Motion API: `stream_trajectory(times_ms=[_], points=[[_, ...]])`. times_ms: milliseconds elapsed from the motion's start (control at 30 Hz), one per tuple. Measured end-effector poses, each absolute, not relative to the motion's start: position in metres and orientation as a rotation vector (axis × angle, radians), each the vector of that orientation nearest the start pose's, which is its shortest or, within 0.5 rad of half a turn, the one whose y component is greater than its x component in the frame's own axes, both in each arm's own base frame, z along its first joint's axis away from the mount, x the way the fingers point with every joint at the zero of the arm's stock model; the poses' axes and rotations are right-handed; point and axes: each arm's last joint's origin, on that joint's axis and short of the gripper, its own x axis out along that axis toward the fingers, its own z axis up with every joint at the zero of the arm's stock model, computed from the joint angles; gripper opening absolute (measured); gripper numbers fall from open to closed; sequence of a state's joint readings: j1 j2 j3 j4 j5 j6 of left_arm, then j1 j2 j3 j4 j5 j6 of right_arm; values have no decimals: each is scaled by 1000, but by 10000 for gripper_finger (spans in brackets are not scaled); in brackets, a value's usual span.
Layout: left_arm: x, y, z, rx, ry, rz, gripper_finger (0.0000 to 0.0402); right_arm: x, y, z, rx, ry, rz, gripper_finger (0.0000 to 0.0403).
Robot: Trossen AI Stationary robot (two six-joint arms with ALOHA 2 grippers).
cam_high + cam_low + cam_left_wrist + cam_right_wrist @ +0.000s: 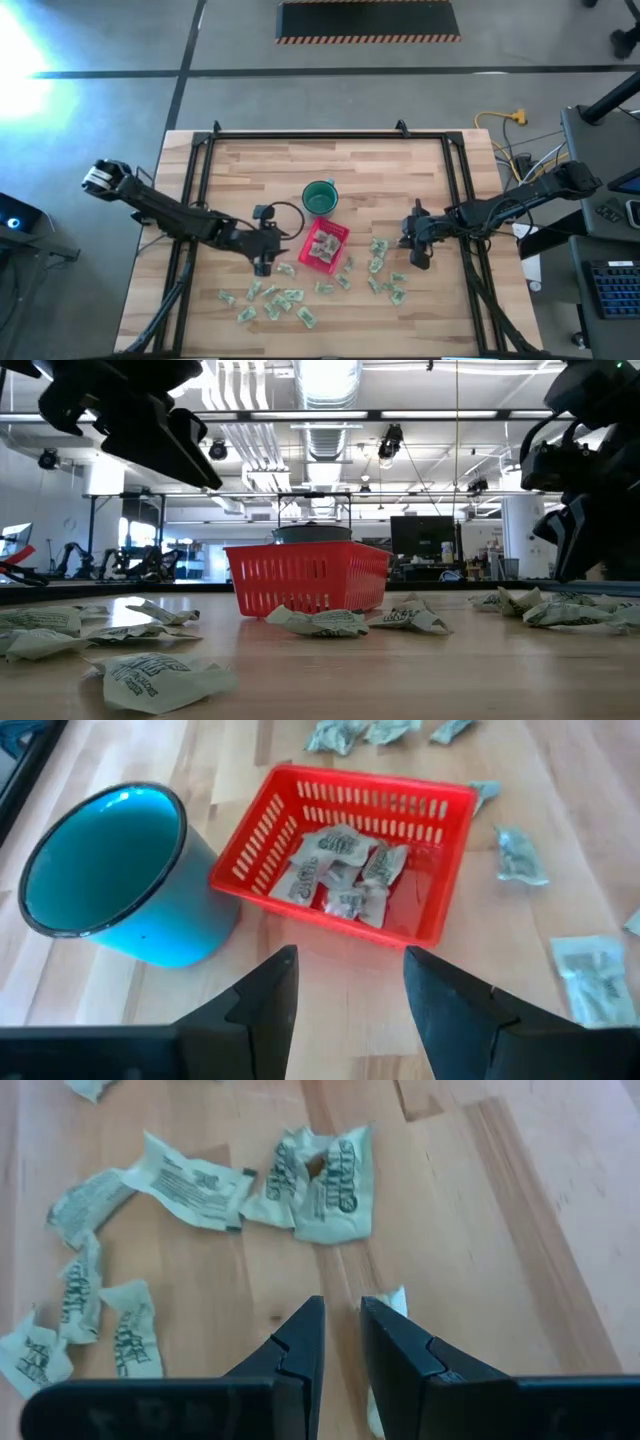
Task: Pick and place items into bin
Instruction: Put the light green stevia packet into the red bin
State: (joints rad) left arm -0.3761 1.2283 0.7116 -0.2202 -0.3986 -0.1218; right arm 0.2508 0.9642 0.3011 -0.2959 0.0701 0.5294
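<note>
The red bin [323, 244] [350, 850] stands mid-table with several pale green-and-white items [340, 870] inside. More items lie loose on the wood, one cluster near the front left [272, 300] and another to the bin's right [384, 272] [315, 1180]. My left gripper [263, 264] [350, 990] hovers open just left of the bin, holding nothing. My right gripper [417, 260] [342, 1342] hangs low over the right cluster, its fingers a narrow gap apart with a pale item showing between them. The item [398, 1302] also peeks out beside one finger.
A round dark-green cup [319, 197] [110, 870] stands just beyond the bin, close to its far left corner. A black frame [300, 138] borders the table's far and side edges. Bare wood lies between the bin and the right cluster.
</note>
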Motion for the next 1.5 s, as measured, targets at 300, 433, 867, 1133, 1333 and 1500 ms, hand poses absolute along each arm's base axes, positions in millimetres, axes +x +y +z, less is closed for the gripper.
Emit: stream_trajectory(times_ms=[300, 433, 867, 1133, 1333, 1500], points=[[230, -82, 220, 162, 677, 52, 167, 147, 34, 129, 308, 950, -122, 61], [230, -82, 219, 162, 678, 52, 166, 144, 33, 124, 298, 955, -124, 61], [229, -84, 219, 165, 679, 43, 166, 141, 32, 116, 284, 933, -127, 138], [229, -85, 219, 165, 680, 42, 166, 139, 32, 115, 281, 945, -131, 141], [229, -85, 219, 166, 680, 42, 166, 140, 32, 116, 246, 944, -113, 67], [229, -85, 219, 166, 680, 42, 166, 145, 33, 123, 208, 920, -84, 14]])
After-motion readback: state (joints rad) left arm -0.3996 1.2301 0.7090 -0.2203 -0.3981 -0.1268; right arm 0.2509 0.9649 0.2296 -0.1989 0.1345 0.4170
